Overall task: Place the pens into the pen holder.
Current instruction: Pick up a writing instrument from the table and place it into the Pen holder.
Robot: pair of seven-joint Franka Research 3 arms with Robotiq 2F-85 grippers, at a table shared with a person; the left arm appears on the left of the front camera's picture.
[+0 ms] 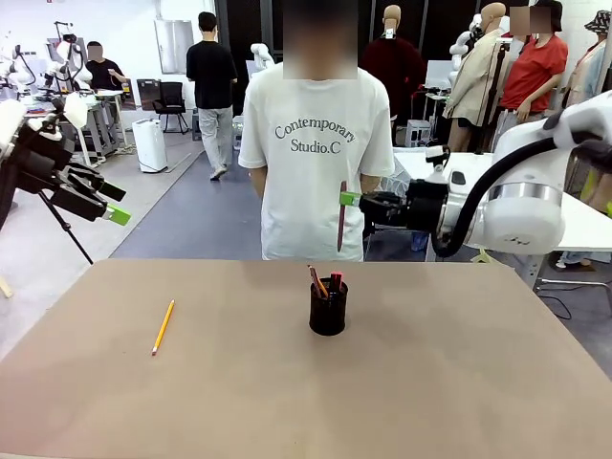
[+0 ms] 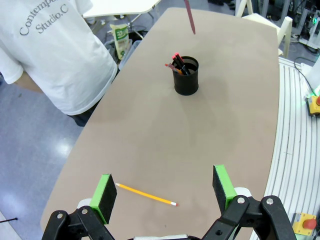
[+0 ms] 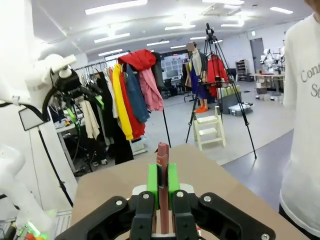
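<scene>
1. Two sticks at least stand in the pen holder (image 1: 328, 311). One is a black pen (image 1: 336, 282) with a red cap, the other a reddish stick (image 1: 316, 279) just beside it. Both lean against the mesh rim.
2. One red-pink pen (image 1: 341, 218) hangs upright in the air, higher than the pen holder and a little to its right in the front view. Its lower tip is well clear of the rim.
3. Above and to the right of the pen holder, the right gripper (image 1: 352, 199) pinches that red-pink pen near its top end. In the right wrist view the green pads (image 3: 153, 182) press on the shaft from both sides.
4. One yellow pencil (image 1: 163, 327) lies flat on the table (image 1: 459, 382), well to the left of the pen holder and touching nothing else.
5. Far left of the pen holder and higher than it, the left gripper (image 1: 115, 206) hangs beyond the table's left edge. Its pads (image 2: 106, 192) are spread wide with nothing between them. In the left wrist view the pencil lies on the table beneath it, and the pen holder stands well beyond.
6. Behind the pen holder, at the far edge of the table, a person (image 1: 316, 153) in a white T-shirt stands facing it.
</scene>
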